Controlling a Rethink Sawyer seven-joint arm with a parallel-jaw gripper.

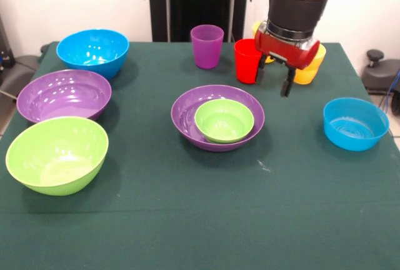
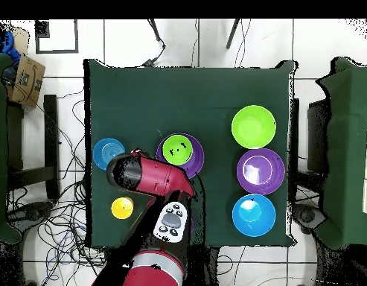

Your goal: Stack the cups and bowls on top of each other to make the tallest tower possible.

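While the tool (image 1: 277, 81) hangs open and empty, the red cup (image 1: 247, 61) stands just beside it, 2 separate yellow cups (image 1: 309, 70) behind.

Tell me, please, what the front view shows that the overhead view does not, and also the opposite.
Only the front view shows the purple cup, the red cup and the open gripper hanging beside the red cup; in the overhead view the arm covers them. Only the overhead view shows the floor cables and all table edges. Both show the small green bowl sitting in a purple bowl, and the lime bowl.
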